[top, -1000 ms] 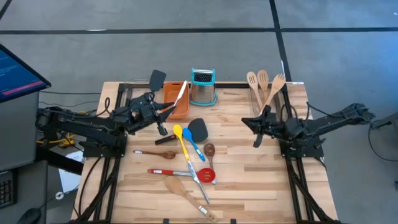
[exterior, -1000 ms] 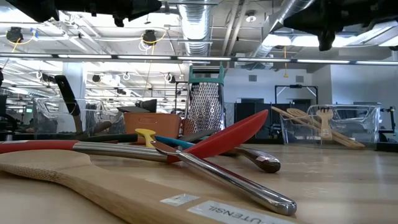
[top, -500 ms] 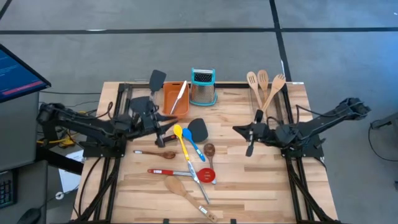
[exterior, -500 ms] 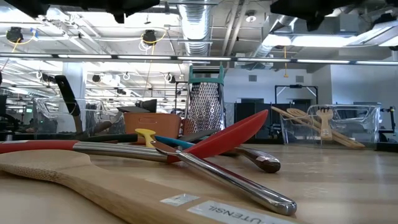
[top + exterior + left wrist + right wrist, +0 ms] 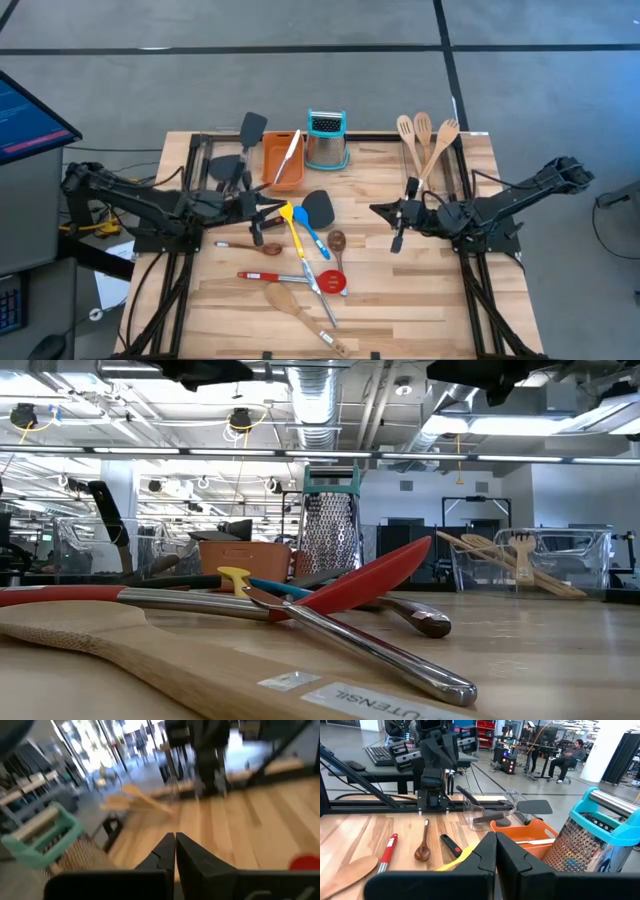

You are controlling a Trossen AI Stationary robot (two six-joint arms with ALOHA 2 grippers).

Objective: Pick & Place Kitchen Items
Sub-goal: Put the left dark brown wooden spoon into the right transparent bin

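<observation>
Since the earlier frames, the left gripper [image 5: 262, 208] has been drawn away from the orange tray [image 5: 268, 172] toward the utensil pile, and the right gripper [image 5: 384, 211] has been carried inward from the worktop's [image 5: 400, 290] right side, nearer the pile. Both pairs of fingers [image 5: 170, 855] are seen clenched together with nothing between them, the right fingers [image 5: 492, 852] likewise.

Places are given from the steel grater [image 5: 326, 140]. Just beside it lies the orange tray, in which one white-bladed utensil [image 5: 290, 152] rests. Two black turners [image 5: 251, 127] lie beyond the tray. Three wooden utensils [image 5: 424, 138] are grouped well apart on the grater's other side. Below the grater, toward the worktop's middle, one yellow spoon [image 5: 289, 219], one blue spoon [image 5: 308, 232], one black spatula [image 5: 319, 206], two brown spoons [image 5: 336, 242], one red spoon [image 5: 332, 283] and one wooden spatula [image 5: 285, 301] are scattered, several crossing each other.
</observation>
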